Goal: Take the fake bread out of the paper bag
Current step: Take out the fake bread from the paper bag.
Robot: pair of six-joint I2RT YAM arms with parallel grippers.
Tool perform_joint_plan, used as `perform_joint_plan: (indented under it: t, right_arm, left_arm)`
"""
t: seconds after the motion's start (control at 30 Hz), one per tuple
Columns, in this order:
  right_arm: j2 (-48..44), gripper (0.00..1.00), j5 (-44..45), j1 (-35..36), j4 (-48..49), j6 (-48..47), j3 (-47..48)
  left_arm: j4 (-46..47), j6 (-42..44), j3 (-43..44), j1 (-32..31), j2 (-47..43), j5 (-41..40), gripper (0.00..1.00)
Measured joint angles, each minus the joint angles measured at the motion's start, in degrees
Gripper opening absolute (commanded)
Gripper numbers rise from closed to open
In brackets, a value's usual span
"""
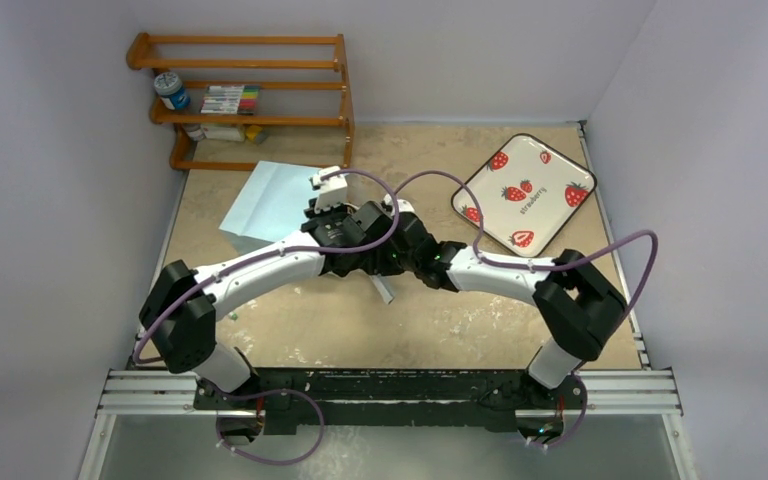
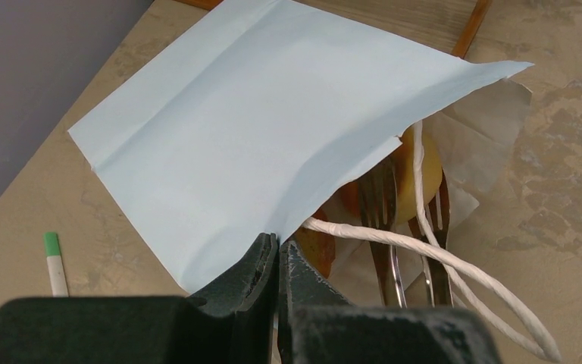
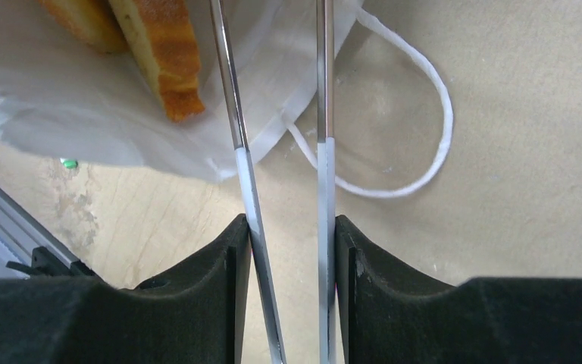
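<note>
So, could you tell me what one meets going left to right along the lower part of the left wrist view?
A green-tipped marker → left gripper, pinching the paper bag by its edge → tongs → white cord handle.

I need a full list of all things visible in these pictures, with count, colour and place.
paper bag: one, pale blue, lying left of centre
fake bread: at least two, orange-tan, inside bag
tongs: one, silver, tips in bag's mouth
tray: one, white with red strawberries, far right
rack: one, orange wood, far left
jar: one, blue, on rack
marker pack: one, multicoloured, on rack
pen: one, green-capped, beside bag
left arm: one, white-black, jaws shut on bag's edge
right arm: one, white-black, jaws gripping tongs
</note>
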Motion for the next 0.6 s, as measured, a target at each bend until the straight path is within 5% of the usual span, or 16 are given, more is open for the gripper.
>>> perform_joint_plan:
  t: [0.47,0.6]
  right_arm:
    - [-4.1,0.0,-1.4,-0.3,0.4,0.9,-5.1]
    - [0.9,0.15,-3.7,-0.3,2.1,1.3,-4.0]
  left_arm:
    - [1.1,-0.4,2.0,0.4,3.8,-0.2,0.0]
    - [1.5,-0.4,2.0,0.4,3.8,0.3,0.0]
